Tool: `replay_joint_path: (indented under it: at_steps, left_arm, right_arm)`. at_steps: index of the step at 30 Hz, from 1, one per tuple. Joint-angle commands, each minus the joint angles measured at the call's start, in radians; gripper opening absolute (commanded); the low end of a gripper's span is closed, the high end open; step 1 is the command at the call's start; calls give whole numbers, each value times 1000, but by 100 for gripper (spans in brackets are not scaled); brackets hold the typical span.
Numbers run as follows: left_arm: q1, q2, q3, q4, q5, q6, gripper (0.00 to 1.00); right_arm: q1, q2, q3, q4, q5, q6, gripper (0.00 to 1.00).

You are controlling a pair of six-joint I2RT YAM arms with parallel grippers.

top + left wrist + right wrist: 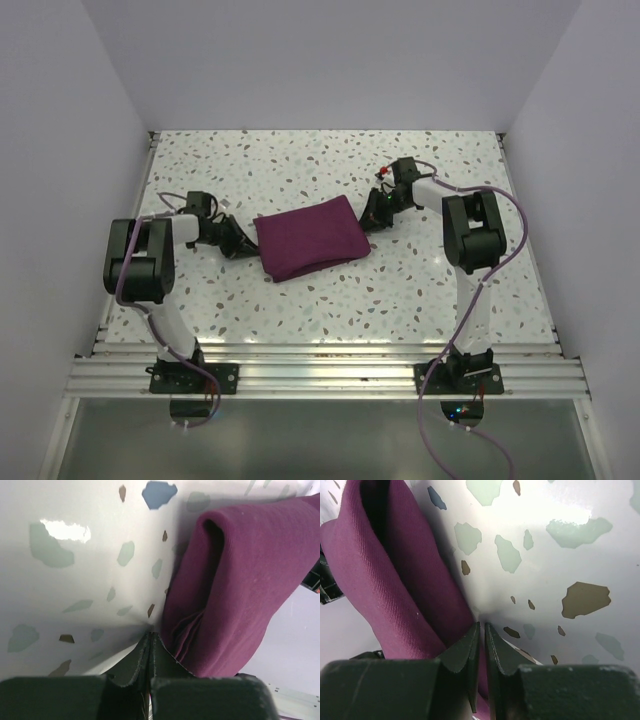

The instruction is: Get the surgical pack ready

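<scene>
Top external view showed the cloth [310,238], a folded purple bundle, lying flat near the middle of the speckled desk [330,160], between the two arms. The left tool [240,248] sat low at the cloth's left edge and the right tool [372,218] at its right corner. In the left wrist view the left tool [151,639] had its fingers pressed together on the desk, with the folded edge of the cloth [240,580] just beside them. In the right wrist view the right tool [482,627] was nearly together, and purple fabric of the cloth [380,580] showed in the narrow slit.
</scene>
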Motion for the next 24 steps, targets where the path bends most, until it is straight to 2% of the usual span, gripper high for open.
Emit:
replay_joint_path:
  at_steps: [1, 8, 18, 24]
  left_arm:
    - [11, -85, -30, 71, 20, -22, 0]
    - [13, -145, -88, 138, 34, -74, 0]
    - [11, -55, -128, 409, 187, -184, 0]
    - [8, 4, -166, 514, 232, -241, 0]
  right_arm:
    - [-2, 31, 23, -14, 9, -21, 13]
    - [-1, 36, 34, -17, 6, -18, 13]
    - [9, 31, 35, -18, 1, -13, 13]
    - [33, 41, 37, -27, -9, -16, 13]
